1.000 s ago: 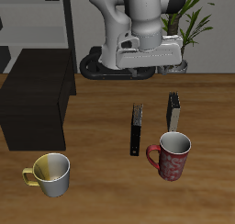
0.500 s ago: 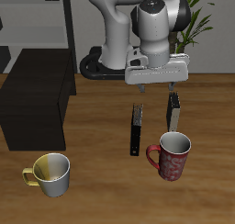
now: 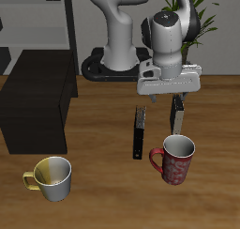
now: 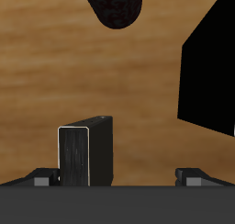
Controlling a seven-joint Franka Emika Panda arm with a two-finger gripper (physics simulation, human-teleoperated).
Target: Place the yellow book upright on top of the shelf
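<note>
The yellow book [image 3: 177, 118] stands upright on the table behind the red mug, showing its dark edge and pale page strip. In the wrist view the yellow book [image 4: 84, 155] stands just below my fingers, closer to one fingertip than the other. My gripper [image 3: 164, 100] is open and empty, hovering directly above the book without touching it; it also shows in the wrist view [image 4: 117, 177]. The shelf [image 3: 36, 99] is a low black cabinet at the table's far side from the book, well away from the gripper.
A longer all-dark book [image 3: 140, 131] stands close beside the yellow book. A red mug [image 3: 174, 159] sits just in front of it, also in the wrist view [image 4: 117, 5]. A yellow mug [image 3: 52, 177] stands near the front edge. A black surface [image 4: 209, 76] flanks the wrist view.
The gripper has moved toward the yellow book and come lower, ending above the yellow book. The objects have not moved.
</note>
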